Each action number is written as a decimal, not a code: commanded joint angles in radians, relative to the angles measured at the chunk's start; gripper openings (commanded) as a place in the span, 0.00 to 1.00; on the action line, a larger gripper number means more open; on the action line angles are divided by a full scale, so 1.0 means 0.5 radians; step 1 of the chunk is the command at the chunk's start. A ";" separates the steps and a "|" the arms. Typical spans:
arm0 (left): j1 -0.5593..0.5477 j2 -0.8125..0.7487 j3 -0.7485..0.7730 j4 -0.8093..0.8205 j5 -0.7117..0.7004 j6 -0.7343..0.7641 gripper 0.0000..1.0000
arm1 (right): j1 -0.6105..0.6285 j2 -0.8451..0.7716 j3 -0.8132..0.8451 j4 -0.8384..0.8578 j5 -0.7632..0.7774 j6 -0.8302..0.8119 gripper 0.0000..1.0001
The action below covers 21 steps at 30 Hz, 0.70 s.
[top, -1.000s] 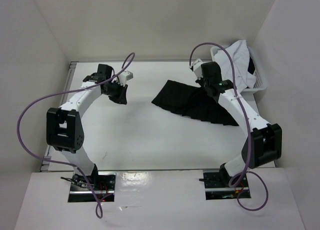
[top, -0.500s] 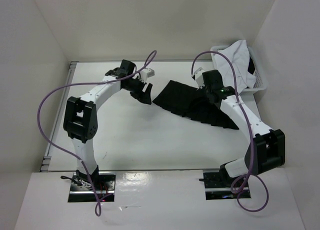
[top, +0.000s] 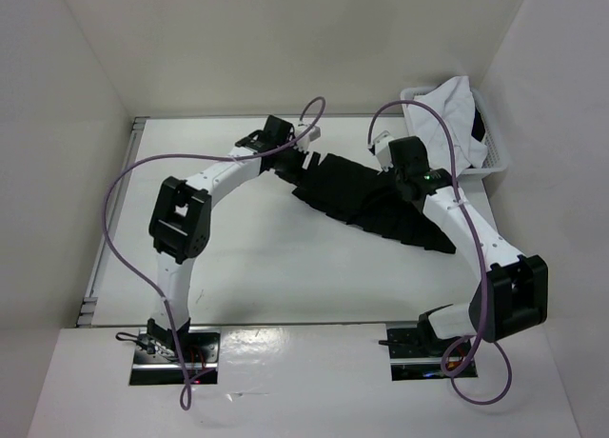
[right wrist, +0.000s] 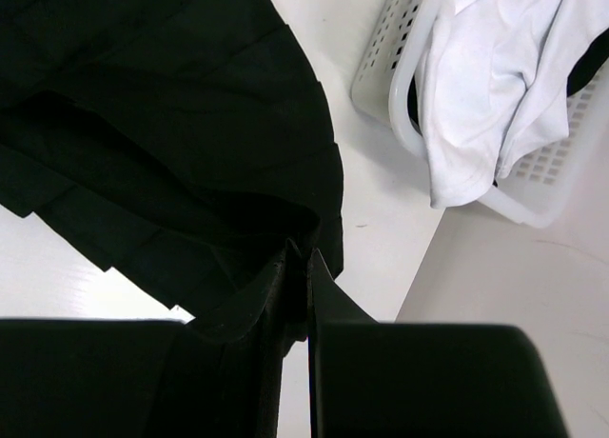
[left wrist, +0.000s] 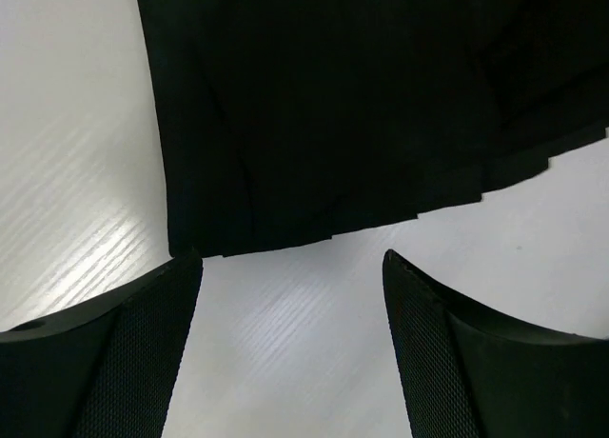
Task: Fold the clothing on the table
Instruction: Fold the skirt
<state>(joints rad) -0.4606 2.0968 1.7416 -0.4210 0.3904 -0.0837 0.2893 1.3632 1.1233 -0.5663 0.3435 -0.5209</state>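
- A black pleated skirt of thin fabric [top: 352, 190] lies rumpled on the flat matte white table [top: 247, 257], toward the table's far right corner.
- Your left gripper [left wrist: 292, 259] hangs at the skirt's left corner with its jaws spread wide, holding nothing. The hem sits just ahead of its fingers [left wrist: 133, 352].
- Your right gripper [right wrist: 306, 255] is pinched tight on a fold of the skirt.
- A white plastic lattice basket [right wrist: 379, 71] stands in that far right corner, just beside the skirt and your right arm. A white garment [right wrist: 485, 76] is draped over its rim.
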 commanded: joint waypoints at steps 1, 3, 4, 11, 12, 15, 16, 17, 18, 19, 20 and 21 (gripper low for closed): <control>-0.085 0.111 0.085 0.072 -0.170 -0.112 0.83 | -0.020 -0.088 -0.013 0.016 0.028 0.020 0.00; -0.112 0.196 0.127 0.090 -0.274 -0.173 0.83 | -0.020 -0.088 -0.031 0.016 0.028 0.020 0.00; -0.137 0.227 0.158 0.072 -0.308 -0.173 0.83 | -0.020 -0.088 -0.031 0.016 0.028 0.020 0.00; -0.229 0.460 0.477 -0.017 -0.642 -0.262 0.83 | -0.039 -0.106 -0.031 0.016 0.028 0.020 0.00; -0.247 0.488 0.523 -0.057 -0.704 -0.280 0.83 | -0.060 -0.106 -0.031 0.016 0.028 0.020 0.00; -0.266 0.586 0.680 -0.130 -0.808 -0.299 0.83 | -0.060 -0.106 -0.031 0.016 0.028 0.020 0.00; -0.266 0.611 0.707 -0.131 -0.887 -0.299 0.83 | -0.078 -0.106 -0.031 0.016 0.028 0.020 0.00; -0.284 0.638 0.729 -0.161 -0.925 -0.299 0.83 | -0.079 -0.106 -0.031 0.016 0.028 0.020 0.00; -0.284 0.638 0.729 -0.186 -0.958 -0.299 0.82 | -0.079 -0.125 -0.031 -0.002 0.028 0.020 0.00; -0.284 0.657 0.729 -0.186 -1.038 -0.317 0.81 | -0.079 -0.125 -0.031 -0.003 0.028 0.020 0.00; -0.284 0.657 0.699 -0.213 -1.075 -0.317 0.81 | -0.079 -0.125 -0.031 -0.003 0.028 0.020 0.00; -0.284 0.657 0.674 -0.213 -1.151 -0.342 0.79 | -0.079 -0.125 -0.031 -0.003 0.028 0.020 0.00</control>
<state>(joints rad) -0.6022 2.3970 2.0781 -0.4843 -0.0631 -0.2180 0.2573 1.3487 1.1179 -0.5663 0.3439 -0.5209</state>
